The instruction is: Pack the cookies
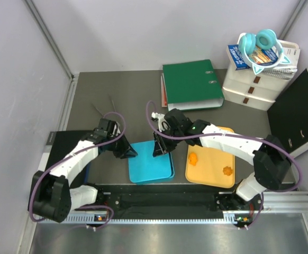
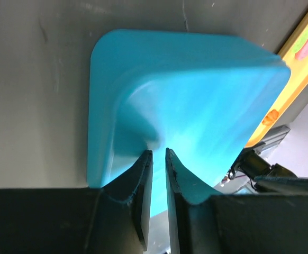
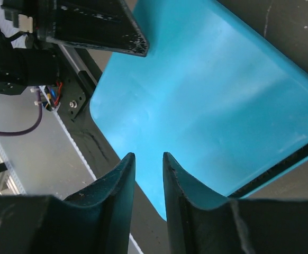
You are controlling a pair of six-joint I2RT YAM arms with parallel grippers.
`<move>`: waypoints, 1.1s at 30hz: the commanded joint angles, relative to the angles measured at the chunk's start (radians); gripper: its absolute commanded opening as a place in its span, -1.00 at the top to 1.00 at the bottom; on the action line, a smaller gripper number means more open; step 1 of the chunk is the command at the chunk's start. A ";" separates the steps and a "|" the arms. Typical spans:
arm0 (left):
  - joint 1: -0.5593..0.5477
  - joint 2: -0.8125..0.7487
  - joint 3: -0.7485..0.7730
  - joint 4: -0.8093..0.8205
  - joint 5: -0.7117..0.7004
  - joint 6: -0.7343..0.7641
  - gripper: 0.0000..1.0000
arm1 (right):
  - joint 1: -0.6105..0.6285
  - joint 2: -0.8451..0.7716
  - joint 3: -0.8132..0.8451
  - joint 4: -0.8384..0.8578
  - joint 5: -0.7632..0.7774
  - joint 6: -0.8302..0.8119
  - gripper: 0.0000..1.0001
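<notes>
Arms (image 1: 233,142) bend inward over blue tray (image 1: 150,170); right tool (image 3: 148,156) released, left tool (image 2: 159,153) unclear.

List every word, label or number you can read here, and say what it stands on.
No text here is readable.
Blue packet on the drawers: white print, too small to read.
Green binder: no lettering shows.
Blue tray and orange tray: no lettering shows.

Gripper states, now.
Left gripper: slightly open, tips over the blue tray, holding nothing.
Right gripper: slightly open over the same tray, holding nothing.
</notes>
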 commanded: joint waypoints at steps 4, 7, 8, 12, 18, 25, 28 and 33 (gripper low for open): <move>-0.012 0.056 0.060 0.064 -0.029 0.036 0.57 | -0.006 0.018 0.063 0.035 -0.010 0.010 0.44; -0.016 0.060 0.053 0.078 -0.021 0.031 0.57 | -0.008 0.003 0.055 0.018 0.014 0.007 0.44; -0.016 0.059 0.054 0.078 -0.021 0.031 0.56 | -0.008 -0.008 0.051 0.015 0.031 0.007 0.44; -0.016 0.025 0.106 0.063 -0.037 0.048 0.50 | -0.020 -0.057 0.020 0.032 0.070 0.039 0.44; -0.016 -0.015 0.218 0.046 -0.038 0.043 0.35 | -0.029 -0.107 0.005 0.033 0.105 0.046 0.43; -0.016 -0.070 0.254 -0.052 -0.222 0.017 0.32 | -0.042 -0.147 -0.020 0.020 0.151 0.053 0.43; -0.016 -0.094 0.235 -0.156 -0.381 -0.015 0.38 | -0.052 -0.175 -0.049 0.006 0.200 0.063 0.46; -0.016 -0.110 0.200 -0.302 -0.604 -0.101 0.49 | -0.064 -0.261 -0.110 -0.008 0.312 0.086 0.56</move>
